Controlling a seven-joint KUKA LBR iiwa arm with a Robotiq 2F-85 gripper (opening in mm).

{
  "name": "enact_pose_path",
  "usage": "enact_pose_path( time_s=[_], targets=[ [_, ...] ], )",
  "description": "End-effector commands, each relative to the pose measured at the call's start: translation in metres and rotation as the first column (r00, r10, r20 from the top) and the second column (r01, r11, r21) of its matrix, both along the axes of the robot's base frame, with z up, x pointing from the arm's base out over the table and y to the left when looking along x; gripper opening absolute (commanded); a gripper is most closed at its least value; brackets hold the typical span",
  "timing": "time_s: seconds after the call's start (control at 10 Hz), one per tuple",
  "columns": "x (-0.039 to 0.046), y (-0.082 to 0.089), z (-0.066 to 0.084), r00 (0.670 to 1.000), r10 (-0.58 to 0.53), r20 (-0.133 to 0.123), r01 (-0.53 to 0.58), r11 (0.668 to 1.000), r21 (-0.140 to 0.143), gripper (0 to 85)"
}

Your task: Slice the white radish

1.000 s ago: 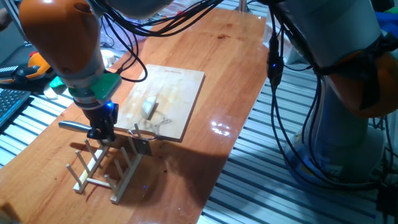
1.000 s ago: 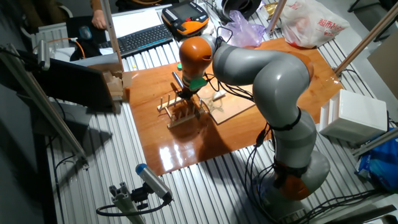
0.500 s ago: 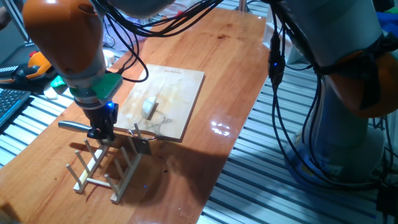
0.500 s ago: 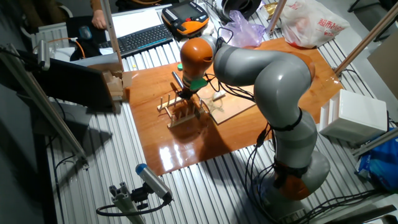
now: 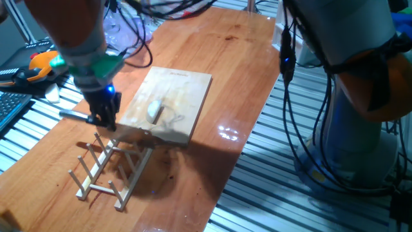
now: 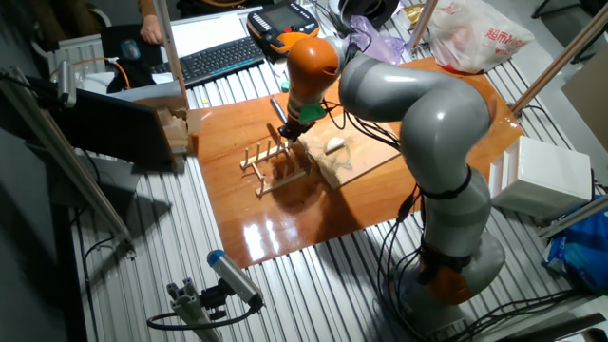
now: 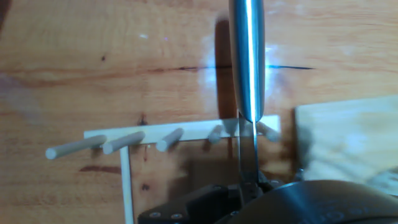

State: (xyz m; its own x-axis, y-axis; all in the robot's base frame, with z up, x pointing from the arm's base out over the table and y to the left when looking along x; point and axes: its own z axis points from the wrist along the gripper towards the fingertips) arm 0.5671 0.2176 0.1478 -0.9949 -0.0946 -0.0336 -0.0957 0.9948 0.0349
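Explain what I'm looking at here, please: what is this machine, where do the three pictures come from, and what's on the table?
A grey-and-orange robot arm works at a wooden table. Two pictures come from fixed cameras on different sides; the third looks along the fingers from the hand. The gripper is shut on a knife with a metal handle, lifted above a wooden peg rack. Beside the rack lies a cutting board with a cut piece of white radish on it. Plastic bags sit at the table's far end.
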Motion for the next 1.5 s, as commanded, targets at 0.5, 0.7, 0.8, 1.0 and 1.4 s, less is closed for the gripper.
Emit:
enact_pose_path(
  time_s=[0.5,0.7,0.8,1.0,1.4],
  targets=[
    [-0.0196,-0.022,0.056,1.000,0.002,0.018,-0.002,1.000,0.030,0.0],
    [-0.0217,-0.035,0.055,0.999,0.010,0.031,-0.011,1.000,0.020,0.0],
    [-0.0214,-0.043,0.050,0.999,0.024,0.046,-0.023,0.999,-0.023,0.0],
    [-0.0160,-0.055,0.040,0.998,0.028,0.052,-0.027,0.999,-0.023,0.0],
    [-0.0072,-0.078,0.013,0.997,0.051,0.058,-0.051,0.999,-0.002,0.0]
  ],
)
